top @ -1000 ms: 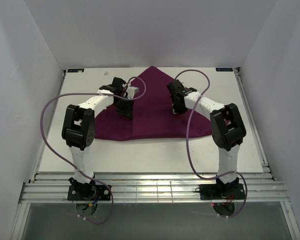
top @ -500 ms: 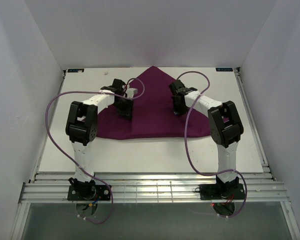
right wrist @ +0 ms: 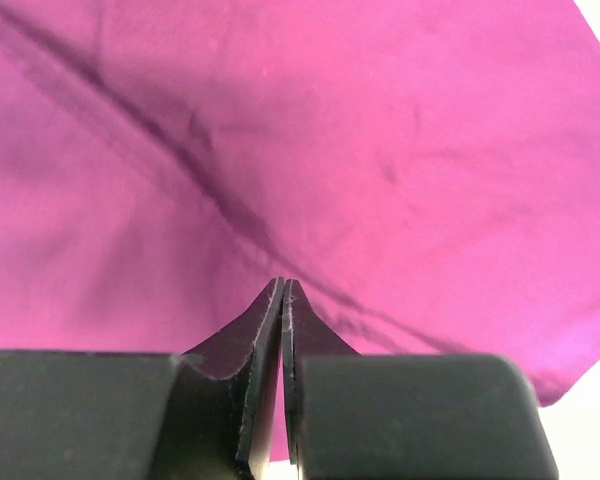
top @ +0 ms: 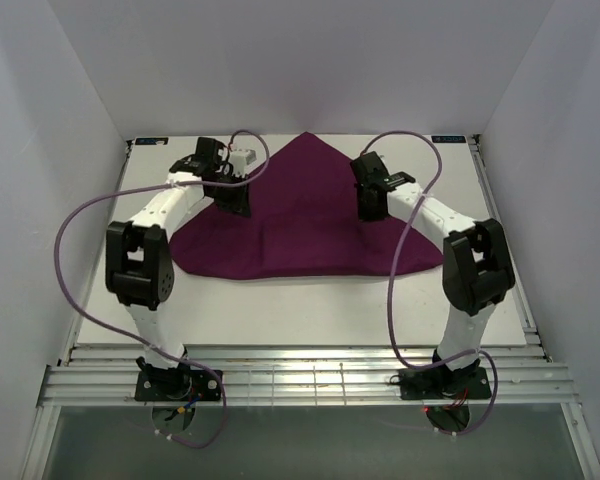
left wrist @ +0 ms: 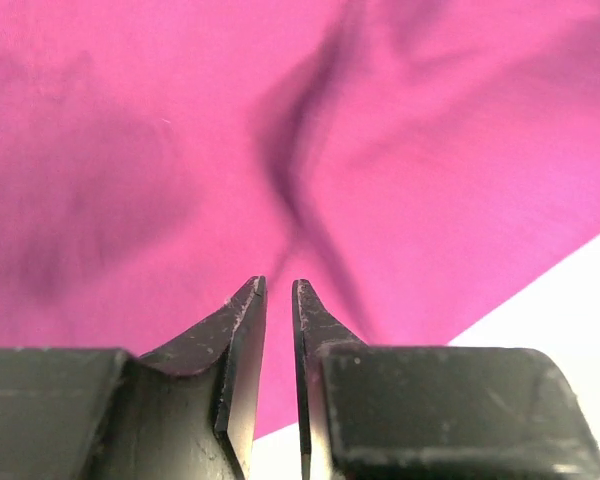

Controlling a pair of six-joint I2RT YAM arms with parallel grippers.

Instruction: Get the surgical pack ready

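Observation:
The surgical pack shows only as a deep-purple cloth [top: 300, 225], lying flat in a rough triangle with its point at the far side. No tray, instruments or gauze are in view. My left gripper [top: 233, 198] hovers over the cloth's left edge. In the left wrist view its jaws [left wrist: 279, 285] stand a narrow gap apart with nothing between them, above the wrinkled cloth [left wrist: 130, 150] near bare table. My right gripper [top: 371, 205] is over the cloth's right part. In the right wrist view its fingertips [right wrist: 283, 283] meet, and creased cloth [right wrist: 400, 150] lies beneath them.
The white table [top: 280, 310] shows bare in front of the cloth and at both sides. White walls close in the left, right and far sides. Purple cables [top: 80, 270] loop out from both arms.
Both grippers moved outward and farther away, the left one leftward, the right one rightward. The cloth now shows more of its near corners. The left jaws parted slightly.

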